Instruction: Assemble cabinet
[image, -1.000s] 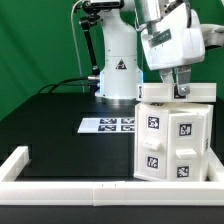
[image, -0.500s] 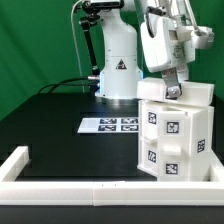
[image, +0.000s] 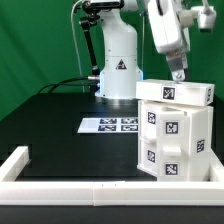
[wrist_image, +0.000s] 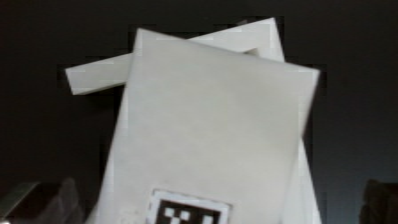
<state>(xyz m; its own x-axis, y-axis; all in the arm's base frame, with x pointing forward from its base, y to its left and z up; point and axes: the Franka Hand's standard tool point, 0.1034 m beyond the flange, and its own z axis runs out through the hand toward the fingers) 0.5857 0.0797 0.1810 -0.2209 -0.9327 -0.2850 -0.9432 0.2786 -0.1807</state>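
A white matte boxy cabinet (image: 175, 135), its faces marked with square black-and-white tags, stands at the lower right of the exterior view on a black table (image: 50, 125), just behind a long white rail (image: 60, 185) along the front edge. A flat white top panel (image: 176, 93) lies across it. The robot arm's gripper (image: 178, 72), which a second ago was down at this panel, has risen and now hangs just above it, touching nothing. In the wrist view the panel (wrist_image: 214, 120) takes up the middle of the frame, with corners of the parts beneath poking out past its edges, so it looks slightly askew rather than flush. Dim finger shapes at that frame's lower corners suggest the pincer is spread and empty. The panel appears released; it likely needs squaring up. The flat marker board (image: 108, 125) lies mid-frame, well apart.
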